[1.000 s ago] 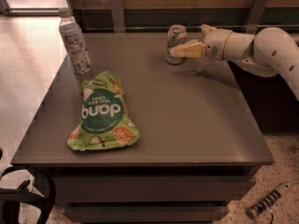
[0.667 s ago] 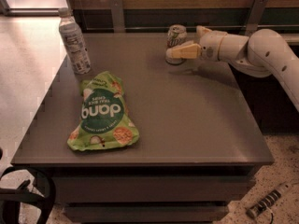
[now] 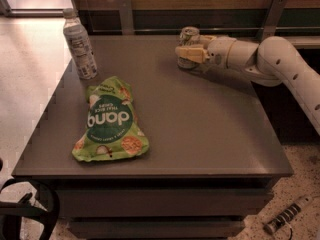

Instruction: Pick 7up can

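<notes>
The 7up can (image 3: 189,35), small and whitish-silver with green print, stands upright near the far edge of the grey table (image 3: 200,134), right of centre. My gripper (image 3: 187,49) reaches in from the right on a white arm (image 3: 280,59) and sits right at the can, covering its lower front. The can's top and upper body show above the gripper. The can rests on the table.
A clear plastic bottle (image 3: 80,44) with a white cap stands at the far left of the table. A green snack bag (image 3: 110,121) lies flat at left centre. A rail and posts (image 3: 125,14) run behind the table. A power strip (image 3: 287,216) lies on the floor at right.
My gripper and arm have shifted slightly left, closer in on the can. The can, bottle and bag have not moved.
</notes>
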